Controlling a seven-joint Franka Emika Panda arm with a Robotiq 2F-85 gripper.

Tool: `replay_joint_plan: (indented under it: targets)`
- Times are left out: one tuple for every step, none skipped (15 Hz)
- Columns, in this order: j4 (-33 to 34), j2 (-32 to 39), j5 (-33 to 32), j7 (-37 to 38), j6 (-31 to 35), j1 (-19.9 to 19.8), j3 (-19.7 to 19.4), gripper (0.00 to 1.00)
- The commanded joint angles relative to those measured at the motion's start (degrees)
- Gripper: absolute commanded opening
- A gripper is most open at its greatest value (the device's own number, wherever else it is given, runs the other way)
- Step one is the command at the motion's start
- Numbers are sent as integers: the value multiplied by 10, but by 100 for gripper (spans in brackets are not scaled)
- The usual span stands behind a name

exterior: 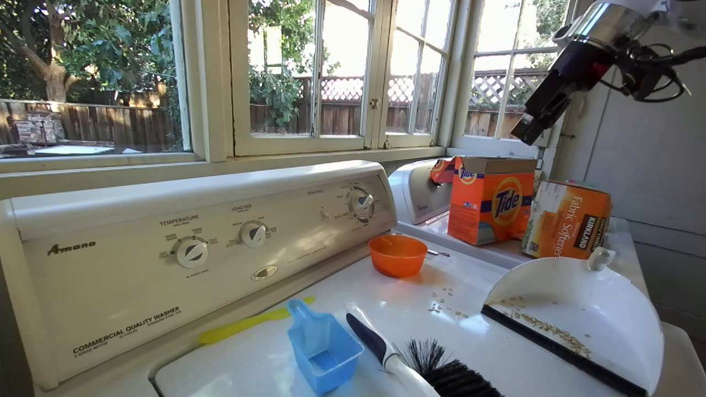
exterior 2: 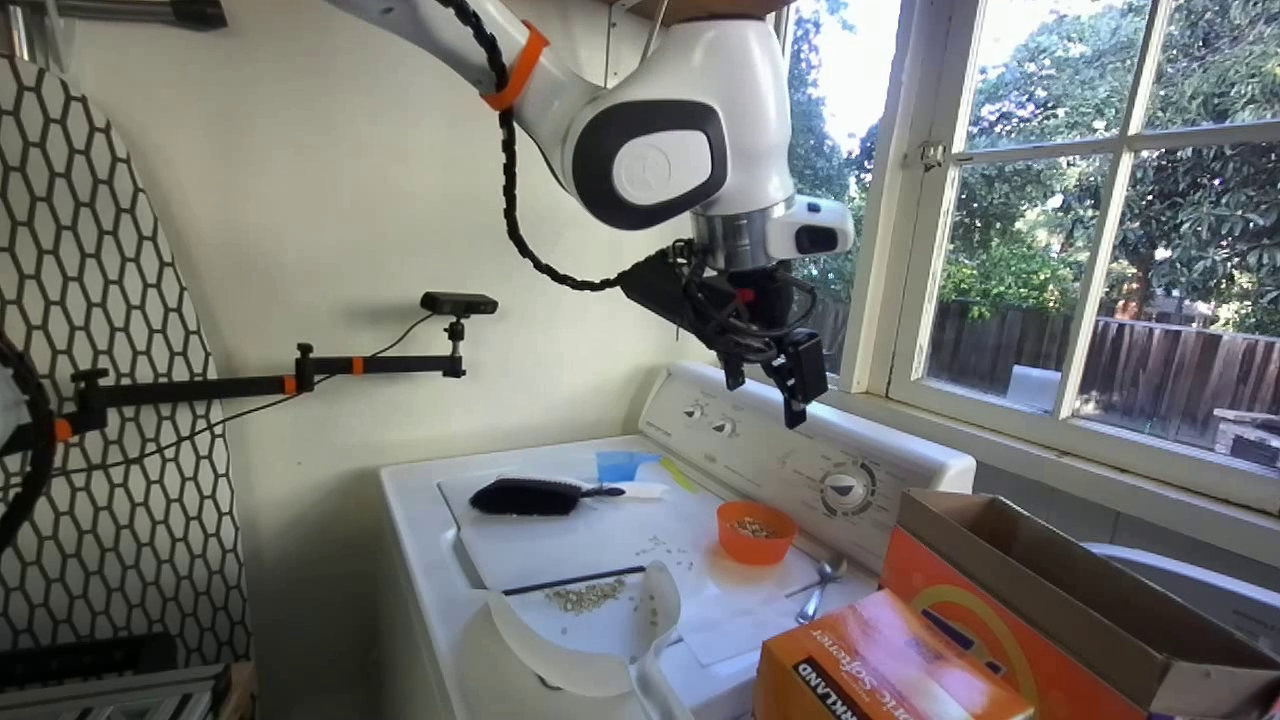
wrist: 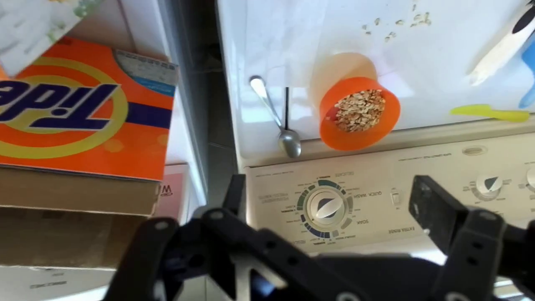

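Black, blunt fingers (wrist: 436, 213) of mine were nearest the wrist camera, standing wide apart with nothing between their tips, probably because everything lay out of reach. Framed between them, well below, was the off-white washer control panel (wrist: 384, 217) with its round white dial (wrist: 327, 207). Near the panel's foot, a round, translucent orange bowl (wrist: 355, 140) stood upright on the glossy white washer top (wrist: 267, 37); that stance, I judged, kept its pale oat flakes (wrist: 361, 110) from spilling. A shiny metal spoon (wrist: 290, 144) lay just beside it, perhaps to be handy, and loose flakes (wrist: 419, 19) were scattered nearby. Farther along lay a flat yellow plastic utensil (wrist: 490, 113), a square-mouthed blue plastic scoop (exterior: 322, 350) and a white-handled brush with black bristles (exterior 2: 535, 497). A white half-round dustpan (exterior: 618, 314) rested on its back, presumably so the golden flakes (exterior: 551, 330) in it stayed put. On the neighbouring machine (exterior: 416, 190), an orange cardboard Tide box (exterior: 480, 212) stood upright, top gaping, beside an orange-and-white Kirkland fabric softener box (exterior: 568, 218).
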Motion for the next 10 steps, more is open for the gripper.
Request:
replay_joint_plan:
  targets:
    - [14, 53, 49, -42, 37, 6, 16, 100]
    - [16, 63, 59, -50, 42, 4, 21, 100]
    - [20, 76, 70, -62, 43, 2, 26, 100]
    - [24, 86, 78, -71, 40, -1, 30, 100]
    - [28, 97, 85, -80, 34, -4, 34, 100]
    - [33, 107, 87, -86, 30, -7, 38, 100]
    - [39, 119, 92, -89, 23, -10, 42, 100]
    - [44, 128, 92, -89, 18, -13, 46, 100]
    - [56, 140, 85, -88, 1, -17, 50, 100]
    - [65, 148, 79, -86, -9, -20, 53, 100]
